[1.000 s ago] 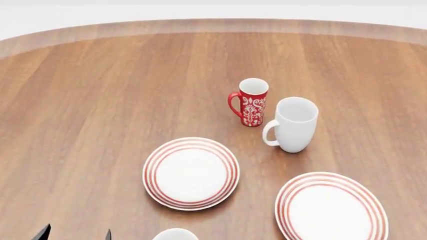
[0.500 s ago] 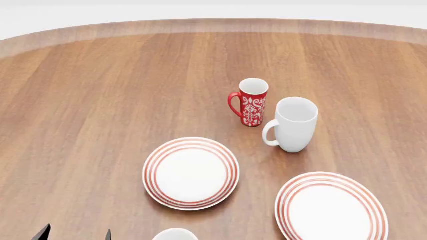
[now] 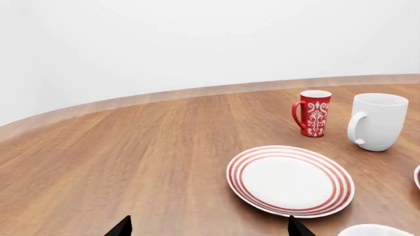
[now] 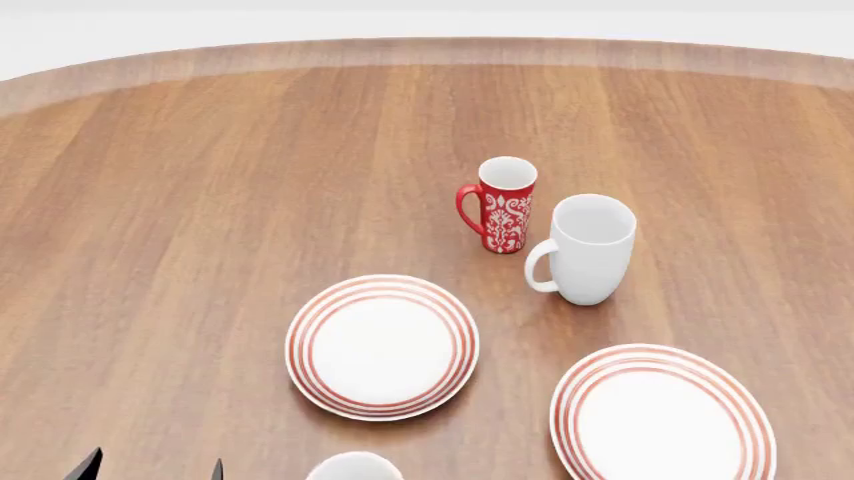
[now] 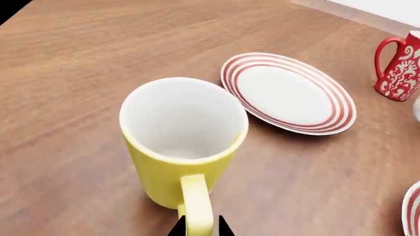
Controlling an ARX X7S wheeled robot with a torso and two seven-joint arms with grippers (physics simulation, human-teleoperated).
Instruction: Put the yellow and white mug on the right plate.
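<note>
At the brown wooden table's (image 4: 200,200) near edge, the right pincer (image 5: 199,227) grasps the short yellow and white mug's (image 5: 180,142) handle; lifting toward the red-ringed white right plate (image 4: 663,412) is next. Left pincer (image 3: 206,227): released.

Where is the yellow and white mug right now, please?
The yellow and white mug stands upright on the table at the head view's bottom edge, just in front of the left plate and left of the right plate.
</note>
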